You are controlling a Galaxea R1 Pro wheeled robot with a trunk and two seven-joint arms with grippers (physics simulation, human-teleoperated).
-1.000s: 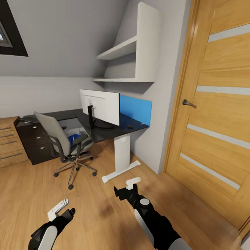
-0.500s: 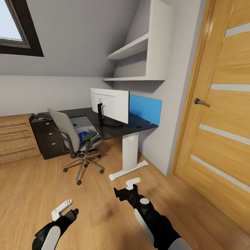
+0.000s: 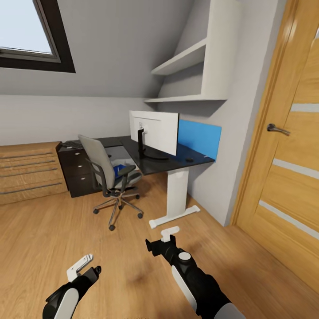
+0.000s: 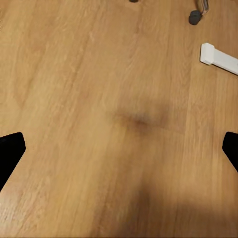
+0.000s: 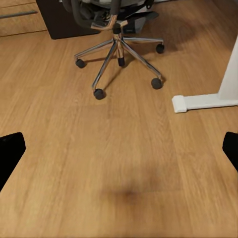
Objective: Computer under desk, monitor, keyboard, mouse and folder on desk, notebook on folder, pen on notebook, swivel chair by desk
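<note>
Facing away, white-backed monitor (image 3: 155, 131) lengthwise along desk (image 3: 166, 163); both hands (image 3: 82, 266) (image 3: 162, 237) spread, empty.

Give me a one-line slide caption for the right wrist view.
Open right gripper above bare wood floor, facing the swivel chair and desk foot.

Glossy black desk (image 3: 175, 162) with blue back panel (image 3: 199, 137); grey swivel chair (image 3: 103, 167); oak door (image 3: 288, 146), frosted strips

The swivel chair (image 3: 106, 170) hides most of the folder (image 3: 118, 170); the door (image 3: 290, 146) is cut off.
</note>
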